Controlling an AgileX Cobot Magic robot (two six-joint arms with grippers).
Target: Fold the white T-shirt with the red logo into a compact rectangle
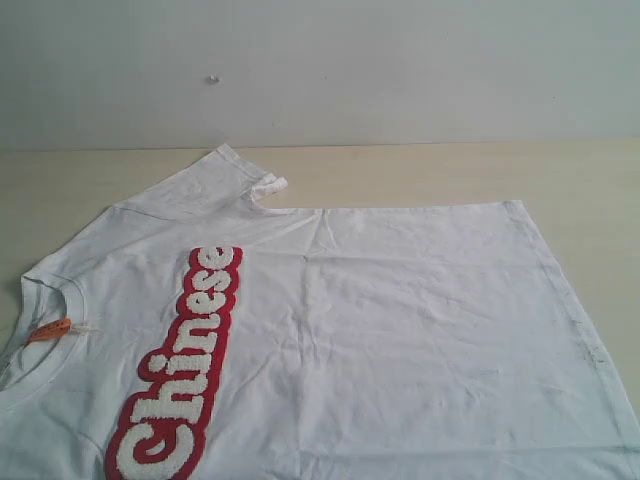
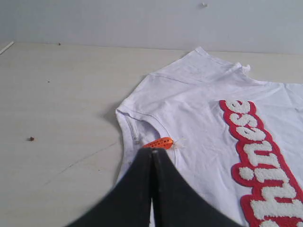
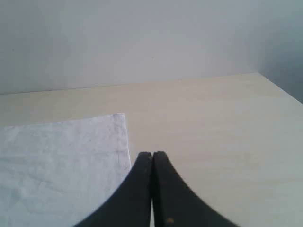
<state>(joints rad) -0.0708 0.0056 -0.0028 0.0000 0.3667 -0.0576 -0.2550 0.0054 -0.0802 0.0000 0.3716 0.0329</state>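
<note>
The white T-shirt point(image 1: 400, 330) lies spread flat on the table, collar to the left, hem to the right, one sleeve point(image 1: 215, 180) pointing to the back. The red logo point(image 1: 185, 365) with fuzzy white letters runs across the chest. An orange neck tag point(image 1: 48, 330) sits inside the collar. Neither gripper shows in the exterior view. My left gripper point(image 2: 152, 150) is shut with nothing in it, held well above the table and well back from the neck tag point(image 2: 159, 142) at the collar. My right gripper point(image 3: 152, 153) is shut and empty, held high and well back from the shirt's hem corner point(image 3: 120, 118).
The pale wooden table point(image 1: 450, 170) runs back to a plain grey wall point(image 1: 400, 60). Bare tabletop point(image 2: 57, 118) lies left of the collar, with a small dark speck point(image 2: 31, 138). More bare tabletop point(image 3: 213, 132) lies beyond the hem.
</note>
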